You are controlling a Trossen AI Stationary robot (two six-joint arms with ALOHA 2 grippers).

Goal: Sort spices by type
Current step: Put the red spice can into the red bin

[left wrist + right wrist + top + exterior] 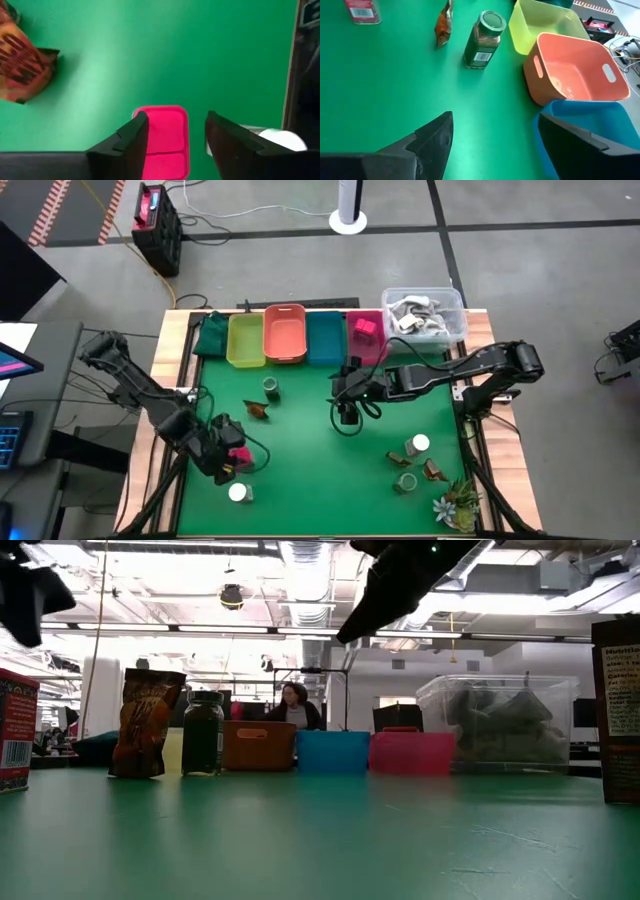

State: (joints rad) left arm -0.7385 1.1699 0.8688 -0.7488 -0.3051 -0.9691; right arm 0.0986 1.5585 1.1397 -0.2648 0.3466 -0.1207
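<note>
A: What's the surface [300,430] like?

B: A green mat on a wooden frame. Along its far edge stands a row of bins: yellow [245,338], orange [285,333], blue [325,338] and pink [366,335], with a clear tub [424,314] at the far right corner.

A: And the spices?

B: A green jar [270,387] and a brown sachet [256,410] sit near the yellow and orange bins. Toward the near right corner are a white-capped jar [418,444], another green jar [406,482] and a sachet [434,471], close to a spiky plant [457,504]. One pink block [364,330] lies in the pink bin.

A: The left hand [232,460]?

B: Near the near left corner, fingers open narrowly either side of a pink block [162,140]; I can't tell whether they touch it. A white-capped jar [239,492] stands just beside it.

A: The right hand [347,413]?

B: Over the middle of the surface, in front of the blue bin, fingers spread wide and holding nothing.

A: The room?

B: Grey floor with cables, a black crate [157,225] and a white stand base [348,220]. In the low view, a bright ceiling with ducts and a seated person [297,705] beyond the bins.
</note>
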